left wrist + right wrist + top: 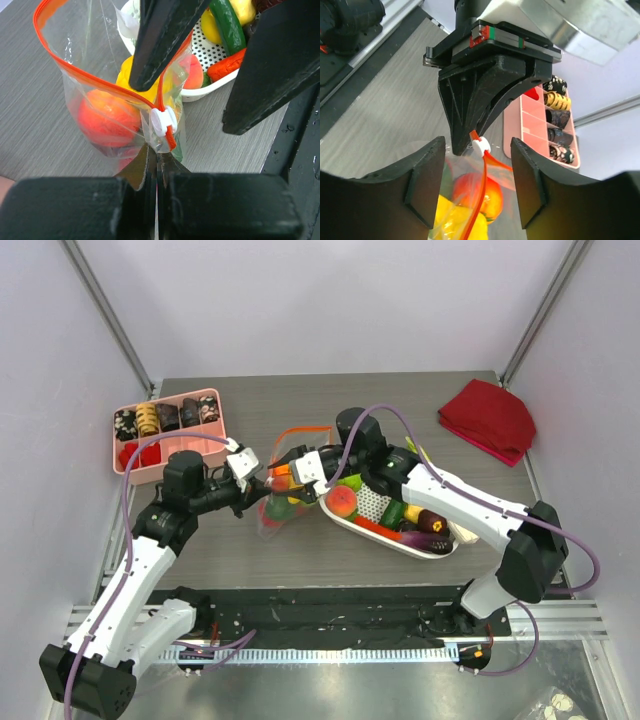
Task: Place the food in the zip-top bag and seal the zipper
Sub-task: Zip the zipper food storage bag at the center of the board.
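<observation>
Our left gripper (157, 159) is pinched tight on the zip-top bag (85, 45) beside its one zipper (90, 80). Our right gripper (299, 474) gapes wide, gripping nothing. We count several food pieces (107, 117) bagged.

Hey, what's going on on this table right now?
The left arm's fingers pinch the zip-top bag at its corner beside the white slider and hold it upright, with the zipper unsealed. The right arm's fingers are spread open at the bag's mouth. A red-orange fruit and yellow, green and red pieces are inside. More food sits in the white mesh basket next to the bag.
</observation>
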Motion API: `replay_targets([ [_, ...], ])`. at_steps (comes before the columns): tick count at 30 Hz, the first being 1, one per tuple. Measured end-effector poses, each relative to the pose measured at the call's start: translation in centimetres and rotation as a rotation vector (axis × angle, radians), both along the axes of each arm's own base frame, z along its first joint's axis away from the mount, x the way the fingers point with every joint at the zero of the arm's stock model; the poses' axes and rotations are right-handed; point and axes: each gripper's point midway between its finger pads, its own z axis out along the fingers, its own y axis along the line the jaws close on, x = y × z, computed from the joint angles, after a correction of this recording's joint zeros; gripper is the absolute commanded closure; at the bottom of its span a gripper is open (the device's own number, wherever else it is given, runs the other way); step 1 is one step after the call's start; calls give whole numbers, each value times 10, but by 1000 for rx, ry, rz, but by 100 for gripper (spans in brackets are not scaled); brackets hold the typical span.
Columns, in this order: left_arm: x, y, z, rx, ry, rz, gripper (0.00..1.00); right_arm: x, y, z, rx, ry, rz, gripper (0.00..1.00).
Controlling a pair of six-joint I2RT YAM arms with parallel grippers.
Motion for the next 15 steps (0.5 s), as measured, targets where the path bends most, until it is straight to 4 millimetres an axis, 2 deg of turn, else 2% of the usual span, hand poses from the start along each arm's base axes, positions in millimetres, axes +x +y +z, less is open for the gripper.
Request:
replay_targets([
  [4, -1, 0, -1, 3, 3, -2, 100, 3, 5, -3, -16, -53, 15, 46],
  [10, -2, 0, -2, 5, 5, -11, 100, 10, 12, -20, -74, -94, 19, 55],
  [12, -2, 0, -2, 8, 0, -13, 100, 12, 14, -25, -89, -102, 21, 65],
  [15, -3, 0, -3, 14, 5, -15, 100, 14, 16, -27, -99, -121, 21, 72],
])
